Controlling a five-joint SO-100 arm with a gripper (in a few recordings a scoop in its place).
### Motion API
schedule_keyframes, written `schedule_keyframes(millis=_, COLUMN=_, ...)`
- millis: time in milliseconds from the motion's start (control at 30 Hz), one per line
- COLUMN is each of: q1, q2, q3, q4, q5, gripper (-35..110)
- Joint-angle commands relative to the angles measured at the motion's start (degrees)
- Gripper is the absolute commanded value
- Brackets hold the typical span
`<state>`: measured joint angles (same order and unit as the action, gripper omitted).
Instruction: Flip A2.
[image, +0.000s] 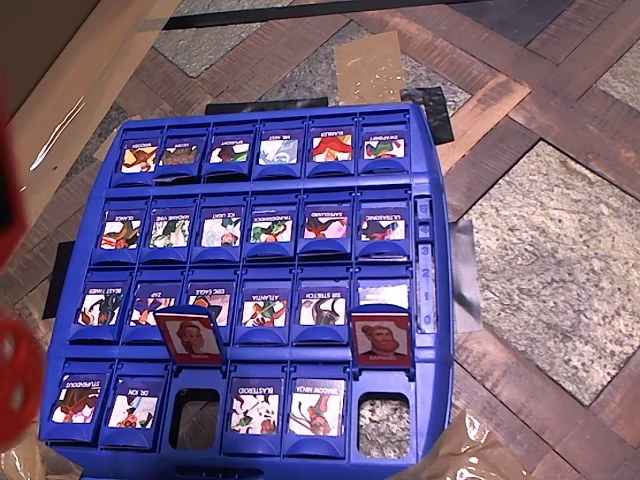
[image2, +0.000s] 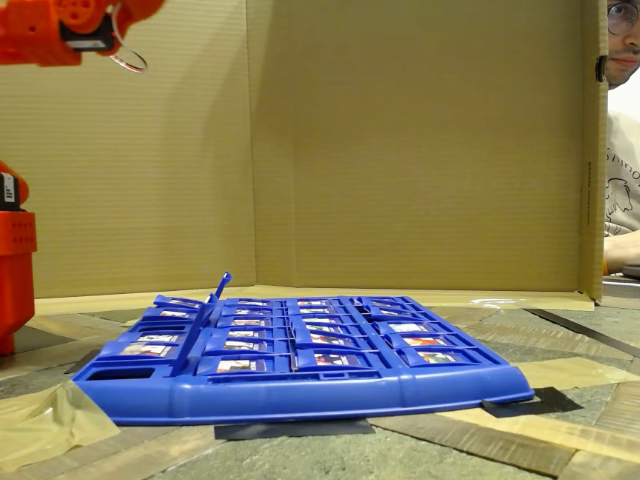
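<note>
Overhead view: blue game board (image: 430, 150) on patchwork wood-and-stone floor (image: 560, 240).

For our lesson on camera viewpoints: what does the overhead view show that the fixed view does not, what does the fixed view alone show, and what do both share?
The overhead view alone shows the tiles' pictures and labels, two red portrait tiles folded out of the front row, and their open slots. The fixed view alone shows a cardboard backdrop, a person at its right edge, and one tile sticking up edge-on. Both show the blue game board and parts of the orange arm.
</note>
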<state>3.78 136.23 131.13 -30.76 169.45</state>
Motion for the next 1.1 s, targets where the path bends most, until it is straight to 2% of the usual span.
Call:
schedule_keyframes(millis=0, q1=0.4, q2=-3.1, q3=-5.8, q4=10.1, q5=-1.2, gripper=0)
schedule_keyframes(millis=300, q1=-0.1, q2=-7.4, q3=-8.3, q4=46.0, q5=-3.0, gripper=0)
schedule_keyframes(millis=433, q1=-1.1, q2=-9.9, q3=-8.2, q4=58.1, q5=-2.4, gripper=0)
schedule_keyframes(millis=767, q1=-3.2, q2=-19.7, q3=-8.1, q4=66.0, q5=-0.4, gripper=0)
schedule_keyframes(millis=1067, q1=-5.1, q2=-24.4, q3=-8.1, q4=80.2, q5=-0.4, gripper=0)
